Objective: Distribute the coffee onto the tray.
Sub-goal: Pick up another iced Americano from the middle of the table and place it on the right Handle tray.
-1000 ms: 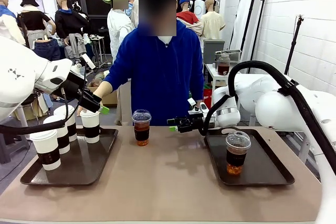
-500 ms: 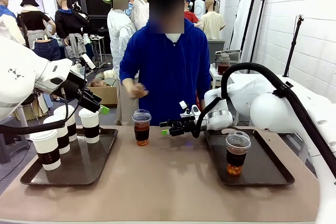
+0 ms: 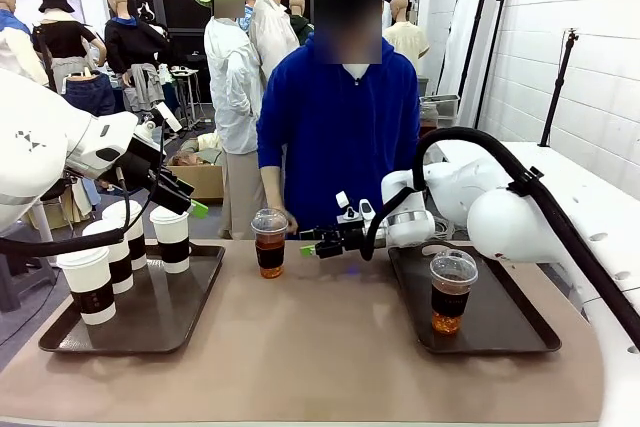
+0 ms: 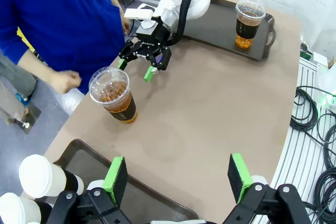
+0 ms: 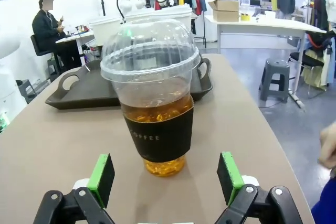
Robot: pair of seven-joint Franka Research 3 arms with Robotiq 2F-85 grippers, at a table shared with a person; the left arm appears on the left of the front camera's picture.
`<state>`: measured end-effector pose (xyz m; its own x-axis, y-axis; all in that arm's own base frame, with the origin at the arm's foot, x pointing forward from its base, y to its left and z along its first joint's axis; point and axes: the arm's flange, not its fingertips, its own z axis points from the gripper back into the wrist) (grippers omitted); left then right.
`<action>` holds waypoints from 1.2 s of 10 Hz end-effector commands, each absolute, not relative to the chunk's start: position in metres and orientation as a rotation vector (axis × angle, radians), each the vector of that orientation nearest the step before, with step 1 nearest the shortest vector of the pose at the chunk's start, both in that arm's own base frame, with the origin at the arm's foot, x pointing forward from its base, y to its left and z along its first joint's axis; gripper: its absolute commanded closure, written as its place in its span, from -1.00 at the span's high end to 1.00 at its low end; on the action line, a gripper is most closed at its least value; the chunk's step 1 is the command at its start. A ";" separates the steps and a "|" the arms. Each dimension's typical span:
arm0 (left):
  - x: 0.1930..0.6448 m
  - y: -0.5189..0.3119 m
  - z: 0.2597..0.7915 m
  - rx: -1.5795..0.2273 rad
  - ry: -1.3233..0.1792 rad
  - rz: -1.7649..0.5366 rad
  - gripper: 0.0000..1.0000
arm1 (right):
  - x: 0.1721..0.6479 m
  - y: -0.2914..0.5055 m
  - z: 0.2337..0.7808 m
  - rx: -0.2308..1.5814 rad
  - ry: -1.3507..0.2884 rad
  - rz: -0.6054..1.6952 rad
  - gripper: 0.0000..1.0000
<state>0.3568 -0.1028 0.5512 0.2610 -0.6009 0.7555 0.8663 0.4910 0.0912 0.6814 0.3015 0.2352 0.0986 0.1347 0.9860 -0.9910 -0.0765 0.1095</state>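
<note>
- on the bench, between the two trays, a clear cup of brown coffee stands upright near the far edge, on bare bench and on no tray.
- the right gripper lies level just beside it, toward the right tray, fingers aimed at the cup's side and jaws wide, holding nothing.
- in the right wrist view the cup stands dead ahead, centred between the green pads but beyond their tips; nothing touches it.
- the cup's long axis is vertical and the jaws open sideways across it, so a straight push forward should bracket the dark band; that is my reading.
- the right arm is clearly nearer. the left gripper hovers over the left tray, jaws wide and empty, above the white cups.
- a second clear cup already sits on the right tray.
- the person's hand hangs close behind the bench cup, which could crowd the grasp.
</note>
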 end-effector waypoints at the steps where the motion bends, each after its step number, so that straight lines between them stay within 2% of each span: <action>1: 0.359 -0.100 0.549 -0.391 -0.831 -1.044 1.00 | 0.694 0.321 0.232 1.220 -0.998 1.230 1.00; 12: 0.359 -0.100 0.549 -0.391 -0.831 -1.044 1.00 | 0.697 0.356 0.218 1.310 -0.910 1.256 1.00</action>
<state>0.3568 -0.1028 0.5512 0.2611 -0.6009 0.7555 0.8663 0.4911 0.0912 0.6862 0.3507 0.2145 0.1397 0.1253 0.9822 -0.9790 -0.1311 0.1560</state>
